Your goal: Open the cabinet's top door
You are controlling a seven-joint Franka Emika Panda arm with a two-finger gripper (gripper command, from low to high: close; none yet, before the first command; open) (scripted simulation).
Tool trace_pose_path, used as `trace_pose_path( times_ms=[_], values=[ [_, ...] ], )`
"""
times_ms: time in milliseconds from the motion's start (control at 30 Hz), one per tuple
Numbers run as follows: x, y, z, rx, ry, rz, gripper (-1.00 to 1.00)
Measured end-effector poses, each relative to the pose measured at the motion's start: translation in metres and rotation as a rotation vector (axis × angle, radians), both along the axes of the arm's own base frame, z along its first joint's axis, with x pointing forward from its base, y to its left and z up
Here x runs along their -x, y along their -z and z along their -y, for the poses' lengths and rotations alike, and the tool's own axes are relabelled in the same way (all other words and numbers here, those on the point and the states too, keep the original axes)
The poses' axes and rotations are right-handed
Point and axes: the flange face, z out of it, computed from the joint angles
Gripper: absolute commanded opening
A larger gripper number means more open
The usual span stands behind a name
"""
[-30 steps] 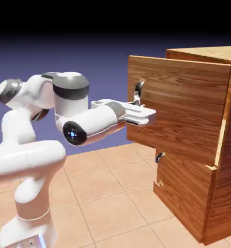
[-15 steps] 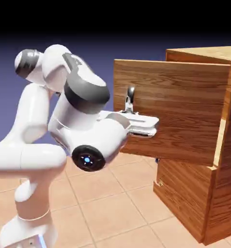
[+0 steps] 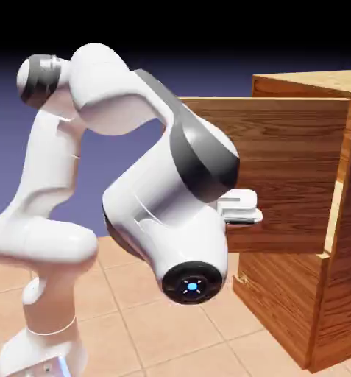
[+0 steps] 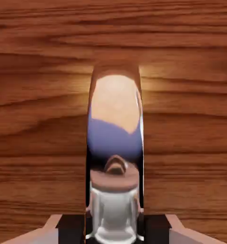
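Two views, one moment. Exterior view, left to right: white arm (image 3: 97, 191) fills the left and centre of the frame, rising from the lower left, folding over near the upper left and coming down to a large joint with a blue-lit cap at lower centre. Its bulk hides most of the hand (image 3: 240, 208); only a pale slab of it shows at centre right, against the wood. Terracotta tiled floor (image 3: 156, 324) runs along the bottom. The top door (image 3: 296, 173), a broad wood-grain panel, occupies centre right and stands well out from the cabinet (image 3: 332, 294), whose body takes up the right edge from upper right to lower right. A pale gap shows between the panel's right end and the cabinet's body. The lower panel sits flush below.

Hand view: wood grain of the top door fills the frame, with a thin blue-violet strip at the right edge. A silver bar handle (image 4: 116, 143) runs vertically through the centre, mirroring tile and backdrop colours. At the bottom centre the dark fingertips (image 4: 71, 228) sit to either side of the handle, closed against it.
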Motion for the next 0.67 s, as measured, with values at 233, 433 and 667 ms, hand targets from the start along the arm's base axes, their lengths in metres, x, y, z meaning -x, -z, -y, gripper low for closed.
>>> trace_pose_path(
  times_ms=[233,433,667],
  values=[
    [-0.007,0.000,0.037,0.000,-0.128,0.000,-1.00],
    [-0.015,0.000,0.064,0.000,-0.223,0.000,-1.00],
    [-0.028,0.000,0.097,0.000,-0.338,0.000,1.00]
  ],
)
